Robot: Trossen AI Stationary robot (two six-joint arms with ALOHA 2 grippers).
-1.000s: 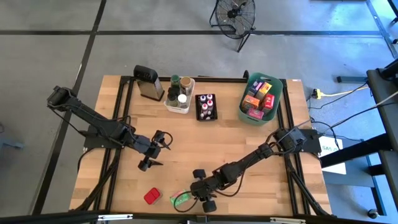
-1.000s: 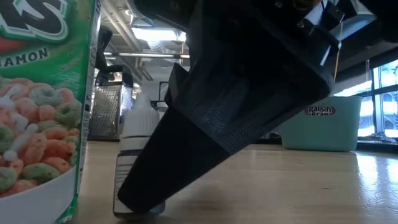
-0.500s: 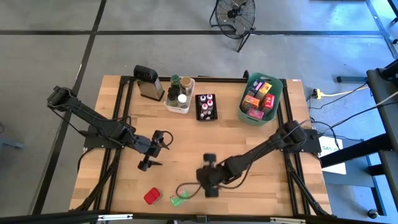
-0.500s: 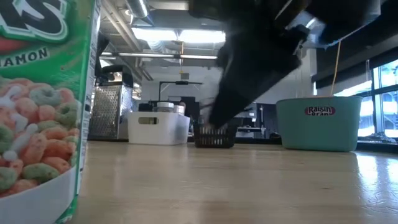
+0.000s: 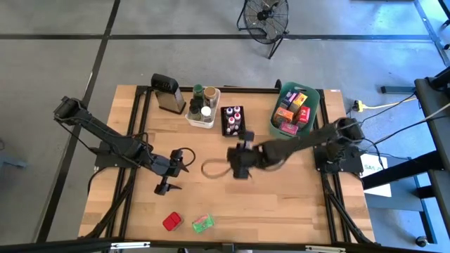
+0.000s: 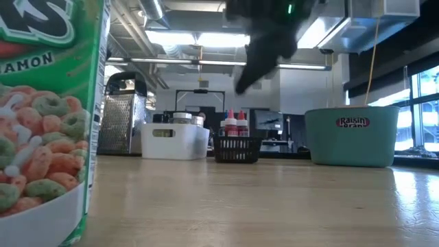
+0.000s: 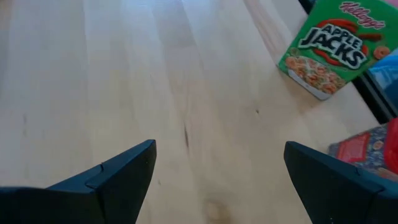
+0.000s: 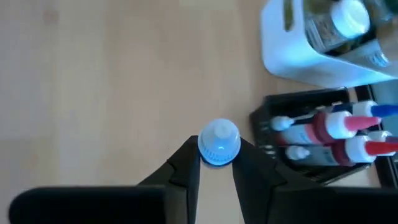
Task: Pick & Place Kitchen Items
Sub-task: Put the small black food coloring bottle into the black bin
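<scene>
One white-capped bottle is hanging over the wooden table near the black basket, clamped by the right gripper; the left gripper is hovering spread wide, holding nothing.

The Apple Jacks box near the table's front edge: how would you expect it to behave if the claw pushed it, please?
The Apple Jacks box is small cardboard, so probably light and likely to slide on the smooth wooden table. It stands upright, so tipping seems possible. Its thin walls may dent if squeezed.
</scene>
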